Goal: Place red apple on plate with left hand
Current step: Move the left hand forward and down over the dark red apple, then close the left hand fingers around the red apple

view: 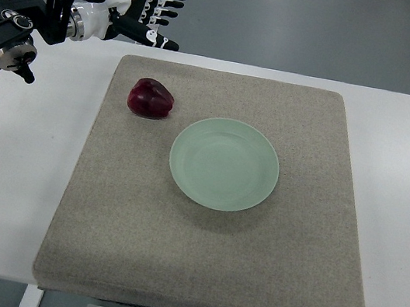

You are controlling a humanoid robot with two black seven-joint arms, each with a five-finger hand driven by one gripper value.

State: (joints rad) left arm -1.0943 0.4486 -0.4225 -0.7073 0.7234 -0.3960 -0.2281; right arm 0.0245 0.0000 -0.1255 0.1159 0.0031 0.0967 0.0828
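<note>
Nothing is done yet: the red apple (150, 99) sits just beside the empty plate (224, 164); my left hand (151, 17) hovers beyond, fingers spread, holding nothing.

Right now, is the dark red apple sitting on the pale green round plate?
No, the dark red apple rests on the grey felt mat, apart from the pale green round plate and to its upper left.
</note>
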